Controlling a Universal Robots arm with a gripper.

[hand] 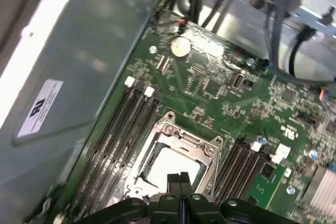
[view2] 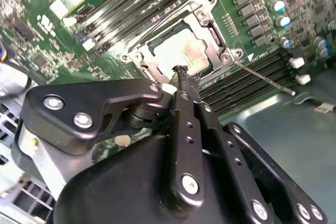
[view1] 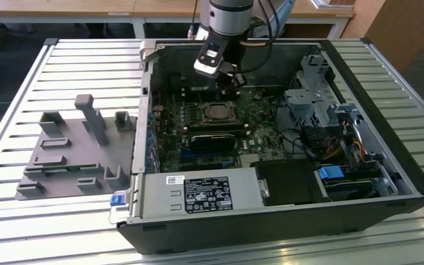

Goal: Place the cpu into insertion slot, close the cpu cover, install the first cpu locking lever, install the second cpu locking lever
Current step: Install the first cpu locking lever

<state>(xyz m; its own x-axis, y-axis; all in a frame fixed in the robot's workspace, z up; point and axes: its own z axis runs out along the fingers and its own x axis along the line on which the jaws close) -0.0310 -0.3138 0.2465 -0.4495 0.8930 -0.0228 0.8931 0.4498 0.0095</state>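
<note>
The cpu (view2: 185,51) (hand: 169,165) lies flat in the insertion slot (view1: 220,112), its pale metal top showing through the cut-out of the cpu cover (view2: 211,31) (hand: 181,134), which lies down around it. A thin metal locking lever (view2: 265,78) sticks out from one corner of the socket, slanting away over the memory slots. My gripper (view1: 231,84) (view2: 184,75) (hand: 180,179) hangs just above the socket's edge inside the computer case. Its two black fingers are pressed together, shut, with nothing between them.
The open black case (view1: 388,165) sits on a slatted table. A grey box with a white label (view1: 197,193) is at the front, drive bays and cables (view1: 322,110) at the exterior view's right. A grey fixture (view1: 72,149) stands outside at the left. Memory slots (hand: 126,124) flank the socket.
</note>
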